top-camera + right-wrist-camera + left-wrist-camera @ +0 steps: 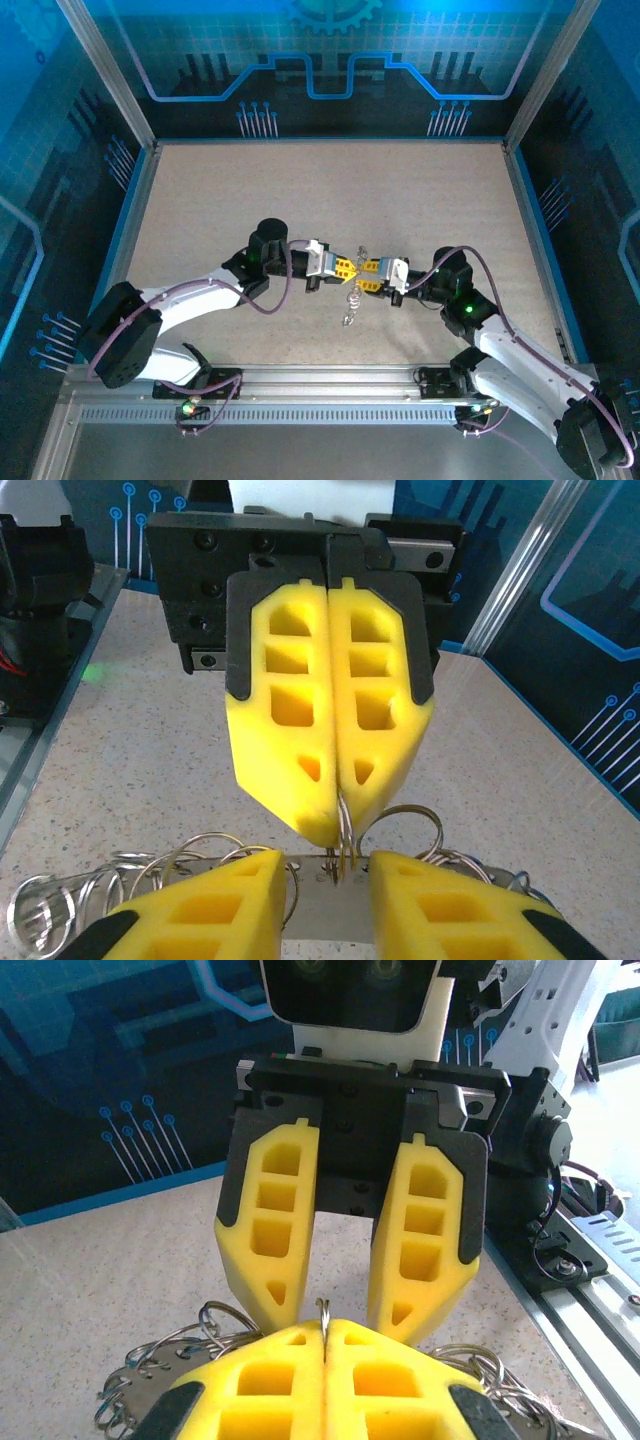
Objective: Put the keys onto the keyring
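My left gripper (pixel 346 268) and right gripper (pixel 366 272) meet tip to tip over the middle of the table. The left gripper (pixel 324 1334) is shut on a thin silvery loop of the keyring (pixel 323 1307). In the right wrist view the same loop (pixel 343 832) runs down from the shut left fingers (pixel 300 780) to a flat grey metal bit (pixel 330 910) carrying more wire rings. My right gripper (pixel 328 868) is open, one finger on each side of that loop, touching nothing. The rest of the keyring (pixel 350 305) dangles below the fingertips. The keys are hidden in the tangle of rings.
The speckled beige table (pixel 300 190) is fenced by blue side rails and aluminium posts. Loose wire rings (pixel 170 1360) spread out under both sets of fingers. A metal rail (pixel 320 385) runs along the near edge by the arm bases.
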### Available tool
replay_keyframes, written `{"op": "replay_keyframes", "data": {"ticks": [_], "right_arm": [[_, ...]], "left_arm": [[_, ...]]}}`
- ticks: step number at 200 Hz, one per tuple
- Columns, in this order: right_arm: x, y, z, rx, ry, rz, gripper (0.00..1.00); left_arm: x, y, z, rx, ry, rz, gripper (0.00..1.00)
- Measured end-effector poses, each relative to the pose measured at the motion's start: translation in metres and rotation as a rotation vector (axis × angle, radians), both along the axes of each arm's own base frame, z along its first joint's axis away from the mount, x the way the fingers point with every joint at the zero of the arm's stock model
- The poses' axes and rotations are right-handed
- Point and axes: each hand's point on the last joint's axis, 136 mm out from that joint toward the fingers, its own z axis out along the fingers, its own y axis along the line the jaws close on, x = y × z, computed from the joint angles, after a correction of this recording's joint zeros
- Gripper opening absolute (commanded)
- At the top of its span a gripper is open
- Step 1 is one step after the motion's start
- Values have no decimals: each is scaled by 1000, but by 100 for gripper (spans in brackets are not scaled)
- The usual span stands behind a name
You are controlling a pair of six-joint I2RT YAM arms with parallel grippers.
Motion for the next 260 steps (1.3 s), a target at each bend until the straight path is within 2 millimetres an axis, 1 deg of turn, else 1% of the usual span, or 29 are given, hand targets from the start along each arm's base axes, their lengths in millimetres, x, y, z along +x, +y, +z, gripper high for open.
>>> {"op": "replay_keyframes", "data": {"ticks": [27,48,55,67,73,90,99,108,120,132,149,167,177,183,198,220,227,250,260], "right_arm": [[0,0,0,3,6,2,19],[-1,0,1,8,6,10,13],[-2,1,2,10,5,13,10],[-1,1,2,11,2,14,2],[-1,0,2,11,3,13,0],[0,0,1,12,9,10,0],[0,0,0,11,10,9,0],[1,0,-1,8,11,6,0],[2,-1,-4,-4,11,-4,0],[2,-1,-10,-27,19,-16,0],[-2,2,-20,-79,28,-23,0],[-1,3,-29,-141,31,-45,0],[1,3,-32,-170,26,-57,0],[2,3,-33,-185,25,-62,0],[2,5,-38,-217,23,-64,0],[1,6,-43,-245,21,-62,0],[1,6,-44,-249,20,-63,0],[0,6,-43,-248,12,-63,0],[0,5,-41,-241,7,-63,7]], "left_arm": [[-2,-1,-1,-14,9,-17,0],[-3,-1,1,-23,0,-25,0],[-3,-2,1,-27,-2,-28,0],[-3,-2,2,-32,-5,-30,0],[-3,-2,2,-32,-3,-29,0],[-2,-2,0,-32,-3,-27,0],[-2,-2,0,-31,-3,-26,11],[-2,-1,-1,-28,-7,-24,16],[-2,-1,-5,-12,-9,-21,19],[-2,0,-13,23,-11,-8,20],[-3,-1,-28,117,-22,11,19],[-2,-1,-36,210,-38,31,18],[0,0,-39,248,-50,44,15],[1,1,-40,264,-60,50,13],[3,3,-44,300,-83,60,6],[1,5,-49,341,-100,56,4],[1,5,-50,348,-104,55,0],[0,5,-50,357,-117,50,0],[0,4,-48,353,-121,50,0]]}}
